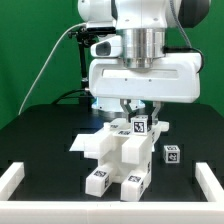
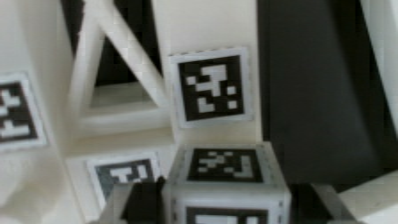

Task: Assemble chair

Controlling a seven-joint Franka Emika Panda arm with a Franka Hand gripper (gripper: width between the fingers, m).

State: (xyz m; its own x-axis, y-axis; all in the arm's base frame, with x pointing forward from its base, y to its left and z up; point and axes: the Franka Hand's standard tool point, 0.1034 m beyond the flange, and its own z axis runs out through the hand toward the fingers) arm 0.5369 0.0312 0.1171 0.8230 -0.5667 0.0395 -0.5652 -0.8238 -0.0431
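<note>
Gripper: we see the gripper (image 1: 138, 116) hanging straight down with its jaws partway closed. They press on both sides of a small tagged block (image 1: 140, 126), which we take to be held.
Chair: the half-built chair (image 1: 112, 158) stands mid-table (image 1: 50, 130), a stepped white body with tags on its lower faces.
Block's place: reading the exterior view as a clock face centred on the chair, the block sits at about 1 o'clock, on the body's top edge. We cannot tell whether it is already seated.
Spare part: a loose cube (image 1: 172, 153) lies well apart at 3 o'clock, and a border rail (image 1: 10, 180) runs at 8 o'clock.
Handling: we judge the parts to be light, rigid plastic with smooth, somewhat slippery faces, unlikely to break but easy to nudge askew.
Where to hold: we would grip two flat opposite sides, squarely and near mid-height.
Risk: pushing off-axis could tip or slide the unclamped body.
</note>
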